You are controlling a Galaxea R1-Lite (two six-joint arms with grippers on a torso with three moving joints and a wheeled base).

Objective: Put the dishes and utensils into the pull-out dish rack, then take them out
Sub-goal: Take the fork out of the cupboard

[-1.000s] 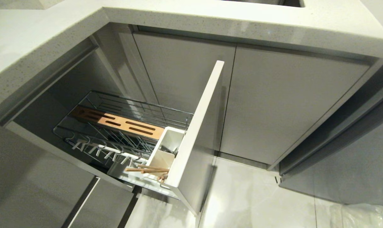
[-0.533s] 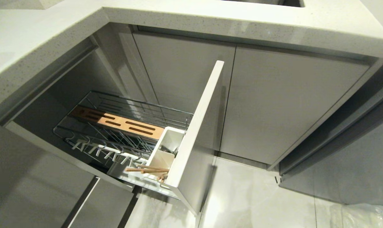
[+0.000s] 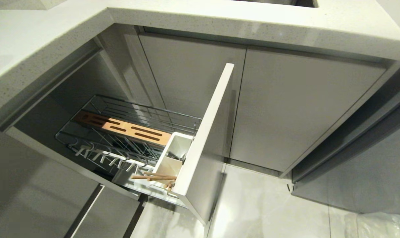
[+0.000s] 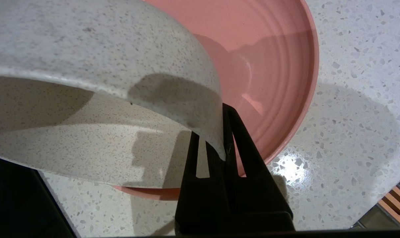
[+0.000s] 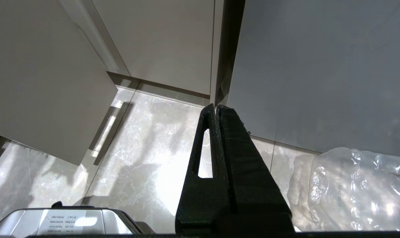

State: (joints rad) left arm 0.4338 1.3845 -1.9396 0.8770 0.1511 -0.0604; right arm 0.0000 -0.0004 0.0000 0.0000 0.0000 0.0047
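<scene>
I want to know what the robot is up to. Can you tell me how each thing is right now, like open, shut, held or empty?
Pull-out dish rack: pulled open, no dishes in it.
Chopsticks: lying in the rack's white caddy.
Cream-white bowl: rim held, tilted over the plate.
Pink plate: flat on the countertop.
Left pincer: shut on the bowl's rim.
Right pincer: shut, empty, parked near the floor.
Cabinet doors: closed.

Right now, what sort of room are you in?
Most likely a home kitchen: a speckled stone countertop over grey cabinet doors, and a pull-out dish rack with chopsticks in its caddy.
</scene>
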